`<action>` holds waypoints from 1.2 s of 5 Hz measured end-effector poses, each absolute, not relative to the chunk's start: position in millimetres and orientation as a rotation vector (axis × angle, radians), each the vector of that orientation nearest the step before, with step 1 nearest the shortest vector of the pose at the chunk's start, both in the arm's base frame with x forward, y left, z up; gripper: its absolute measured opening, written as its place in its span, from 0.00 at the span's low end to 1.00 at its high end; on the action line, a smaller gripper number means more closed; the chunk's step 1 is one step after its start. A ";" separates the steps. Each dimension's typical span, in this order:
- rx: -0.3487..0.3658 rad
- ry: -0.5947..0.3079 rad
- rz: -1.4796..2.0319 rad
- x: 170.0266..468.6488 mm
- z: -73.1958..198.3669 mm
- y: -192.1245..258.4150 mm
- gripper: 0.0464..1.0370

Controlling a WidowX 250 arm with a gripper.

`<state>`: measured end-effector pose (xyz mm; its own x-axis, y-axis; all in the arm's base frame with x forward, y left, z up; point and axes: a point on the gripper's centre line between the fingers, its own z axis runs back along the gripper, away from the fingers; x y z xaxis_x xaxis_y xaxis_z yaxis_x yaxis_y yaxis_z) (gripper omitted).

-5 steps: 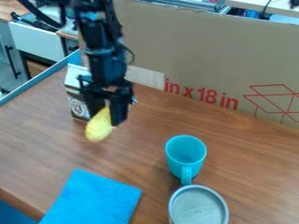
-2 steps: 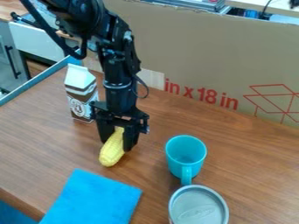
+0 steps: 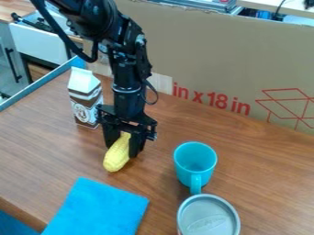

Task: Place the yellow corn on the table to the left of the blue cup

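End effector [image 3: 126,149], black: grasping one yellow ear of corn [image 3: 117,153], between carton and mug. Brown-and-white carton [image 3: 85,103]: upright behind. Blue mug [image 3: 195,163]: right, upright. Blue cloth [image 3: 97,209]: flat on desk [image 3: 36,160], in front of the corn.

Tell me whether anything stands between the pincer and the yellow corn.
Nothing visible does: the pincer grips the yellow corn. The carton and the turquoise mug stand off to either side, neither in between.

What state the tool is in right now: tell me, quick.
Tool: closed on the yellow corn cob, held between its two fingers.
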<state>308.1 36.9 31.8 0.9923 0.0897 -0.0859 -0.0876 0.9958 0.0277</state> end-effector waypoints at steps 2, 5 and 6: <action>0.002 0.048 0.057 311.0 66.5 32.0 0.97; 0.144 0.034 0.007 212.2 115.2 53.7 0.96; 0.119 0.113 -0.077 193.6 112.6 61.4 0.96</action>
<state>193.6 61.4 112.6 0.9907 -0.0701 -0.1169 0.0835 0.9900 0.1139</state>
